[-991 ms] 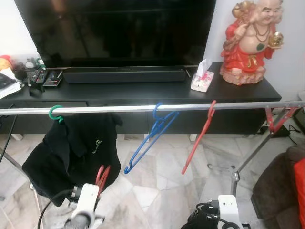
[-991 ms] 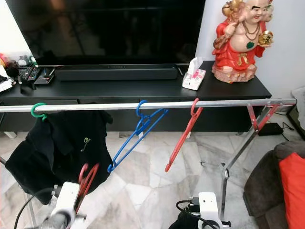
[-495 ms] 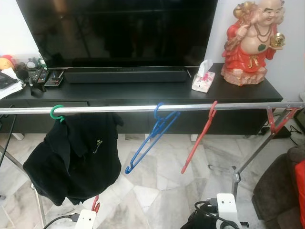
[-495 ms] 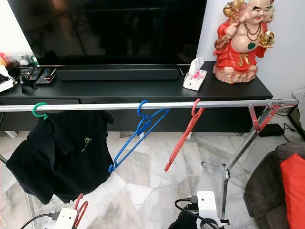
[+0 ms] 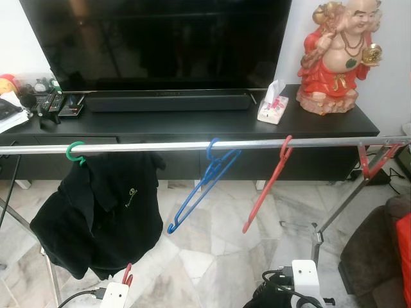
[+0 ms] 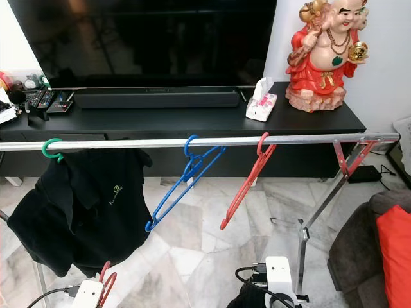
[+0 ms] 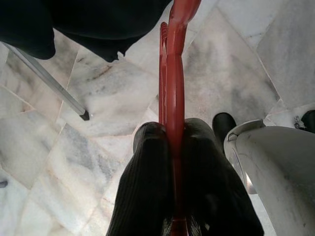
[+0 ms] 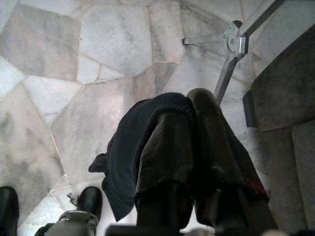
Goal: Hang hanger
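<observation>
A silver clothes rail runs across in front of me. On it hang a green hanger with a black shirt, a blue hanger and a red hanger. My left gripper is low at the bottom left, shut on another red hanger whose tip shows below the shirt. My right gripper hangs low at the bottom right, shut on a dark cloth draped over its fingers.
Behind the rail stands a black TV cabinet with a TV, a tissue box and a red statue. The rail's folding leg stands at the right beside a brown sofa. The floor is marble tile.
My left arm with the red hanger has dropped from in front of the shirt to the picture's bottom edge. The hangers on the rail stay put.
</observation>
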`<state>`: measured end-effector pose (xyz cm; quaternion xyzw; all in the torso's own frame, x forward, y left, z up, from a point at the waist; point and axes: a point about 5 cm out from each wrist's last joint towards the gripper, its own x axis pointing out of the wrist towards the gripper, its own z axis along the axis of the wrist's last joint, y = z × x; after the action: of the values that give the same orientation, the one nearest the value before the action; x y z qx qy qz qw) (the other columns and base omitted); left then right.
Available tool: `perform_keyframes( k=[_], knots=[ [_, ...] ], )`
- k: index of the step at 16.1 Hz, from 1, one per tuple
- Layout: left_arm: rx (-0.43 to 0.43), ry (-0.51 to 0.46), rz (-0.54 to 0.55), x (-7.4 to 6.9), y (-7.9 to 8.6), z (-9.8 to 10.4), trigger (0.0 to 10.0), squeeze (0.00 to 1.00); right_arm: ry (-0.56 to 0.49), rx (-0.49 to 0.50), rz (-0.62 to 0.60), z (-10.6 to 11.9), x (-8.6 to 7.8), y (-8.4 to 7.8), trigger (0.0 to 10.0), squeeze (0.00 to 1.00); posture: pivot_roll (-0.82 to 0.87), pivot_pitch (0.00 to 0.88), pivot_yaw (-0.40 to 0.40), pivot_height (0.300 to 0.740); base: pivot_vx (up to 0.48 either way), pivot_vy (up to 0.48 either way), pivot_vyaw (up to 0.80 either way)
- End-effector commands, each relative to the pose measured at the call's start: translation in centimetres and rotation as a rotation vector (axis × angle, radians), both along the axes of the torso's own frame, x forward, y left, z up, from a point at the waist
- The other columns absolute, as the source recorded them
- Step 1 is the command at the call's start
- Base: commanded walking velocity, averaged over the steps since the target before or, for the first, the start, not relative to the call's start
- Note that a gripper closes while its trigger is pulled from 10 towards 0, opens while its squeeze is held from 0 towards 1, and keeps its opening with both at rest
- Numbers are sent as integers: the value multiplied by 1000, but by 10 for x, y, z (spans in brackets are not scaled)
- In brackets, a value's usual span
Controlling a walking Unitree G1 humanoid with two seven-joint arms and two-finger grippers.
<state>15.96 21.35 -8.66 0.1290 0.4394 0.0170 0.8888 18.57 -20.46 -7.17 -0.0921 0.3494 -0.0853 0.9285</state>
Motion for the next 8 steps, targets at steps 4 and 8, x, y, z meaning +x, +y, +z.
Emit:
perform_keyframes(
  k=[4,8],
  knots=[
    [8,7,-2,-4,0,-2,10000,0,-46,2,11,4,6,4,10000,0,-60,0,-8,740,-268,0,0],
    [10,3,0,-4,0,-1,10000,0,-52,3,14,5,8,5,10000,0,-59,0,-10,740,-277,0,0]
  ],
)
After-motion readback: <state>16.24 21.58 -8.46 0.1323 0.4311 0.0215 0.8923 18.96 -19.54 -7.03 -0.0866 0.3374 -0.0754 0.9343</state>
